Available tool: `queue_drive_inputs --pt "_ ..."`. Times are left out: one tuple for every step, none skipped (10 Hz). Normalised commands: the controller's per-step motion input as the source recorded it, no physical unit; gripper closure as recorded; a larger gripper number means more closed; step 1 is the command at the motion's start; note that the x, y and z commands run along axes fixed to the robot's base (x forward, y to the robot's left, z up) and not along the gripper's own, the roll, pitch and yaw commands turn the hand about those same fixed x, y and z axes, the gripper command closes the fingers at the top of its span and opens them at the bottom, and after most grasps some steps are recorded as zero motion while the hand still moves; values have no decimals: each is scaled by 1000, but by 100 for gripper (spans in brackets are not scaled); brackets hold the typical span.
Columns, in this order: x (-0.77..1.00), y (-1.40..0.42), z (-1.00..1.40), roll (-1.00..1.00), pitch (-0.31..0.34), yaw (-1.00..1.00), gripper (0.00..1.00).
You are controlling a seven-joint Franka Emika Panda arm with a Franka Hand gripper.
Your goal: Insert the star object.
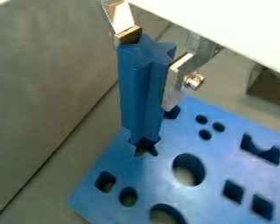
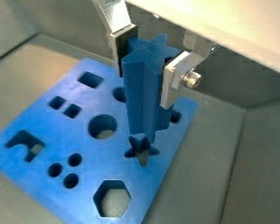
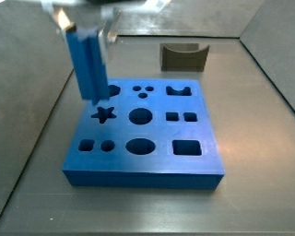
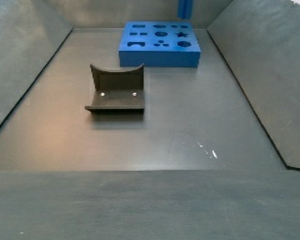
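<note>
The star object [image 1: 140, 92], a tall bright-blue peg with ridged sides, is upright between my gripper's fingers in both wrist views [image 2: 143, 87]. My gripper [image 1: 152, 58] is shut on the peg's upper end, also in the other wrist view [image 2: 150, 59]. In a side view the peg [image 3: 86, 60] hangs over the far left part of the flat blue block [image 3: 157, 157], with its lower end just above and behind the star-shaped hole [image 3: 103, 114]. In the wrist views the peg's lower end lines up with that hole [image 1: 143, 149] [image 2: 140, 150]. The gripper [image 3: 76, 17] is at the top of that side view.
A dark olive curved piece [image 3: 181, 57] stands on the grey floor behind the block; in a side view it [image 4: 115, 89] is in front of the block [image 4: 159, 42]. The block has several other shaped holes. Grey walls [image 3: 27, 101] enclose the floor.
</note>
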Motion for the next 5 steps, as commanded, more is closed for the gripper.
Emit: queue_drive_inputs --pt "0 3 -734 120 -183 -317 100" --pt "0 106 -660 169 -80 -9 100" --pt "0 149 -586 200 -51 0 100" --pt "0 151 -503 216 -40 89 100" --pt "0 120 -463 169 -47 80 100"
